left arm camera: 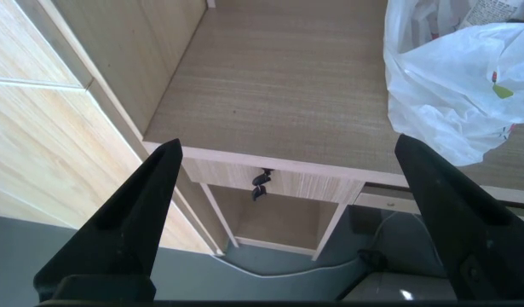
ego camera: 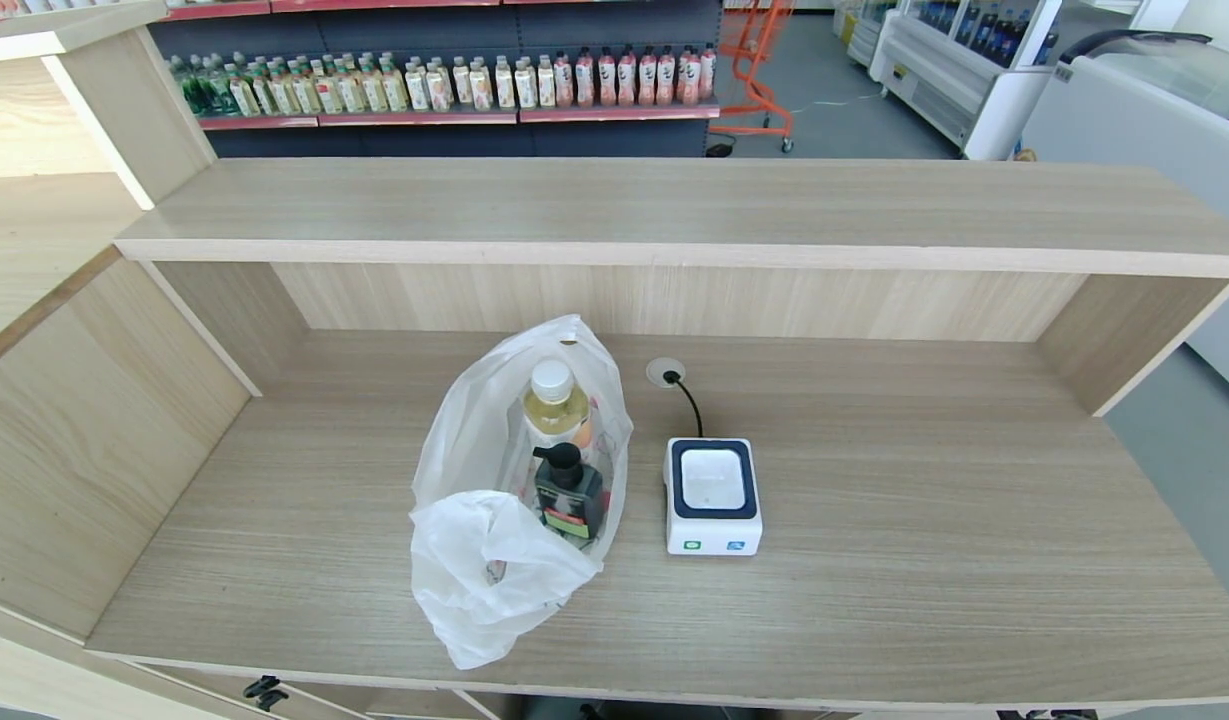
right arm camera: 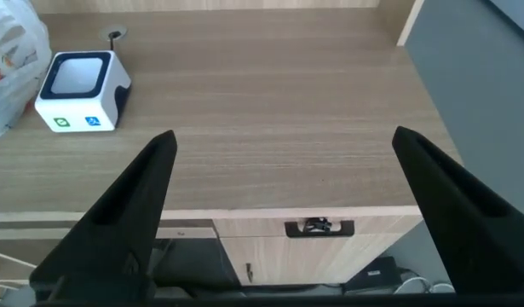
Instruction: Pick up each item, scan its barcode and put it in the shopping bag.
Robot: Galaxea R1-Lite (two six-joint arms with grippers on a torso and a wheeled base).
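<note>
A white plastic shopping bag [ego camera: 494, 560] stands open on the wooden counter [ego camera: 924, 540]. Inside it stand a tea bottle with a white cap [ego camera: 554, 405] and a dark pump bottle [ego camera: 569, 490]. Just right of the bag sits the white barcode scanner [ego camera: 712, 492], also seen as the scanner [right arm camera: 78, 89] in the right wrist view. My left gripper [left arm camera: 287, 217] hangs open off the counter's front edge, near the bag [left arm camera: 457, 85]. My right gripper [right arm camera: 283, 222] is open too, held in front of the counter's right half, nothing in it.
The scanner's black cable [ego camera: 686, 400] runs to a grommet in the counter. A raised wooden ledge [ego camera: 674, 215] and side walls enclose the counter on three sides. Drawer handles [right arm camera: 317, 227] sit under the front edge. Shelves of bottles [ego camera: 444, 85] stand far behind.
</note>
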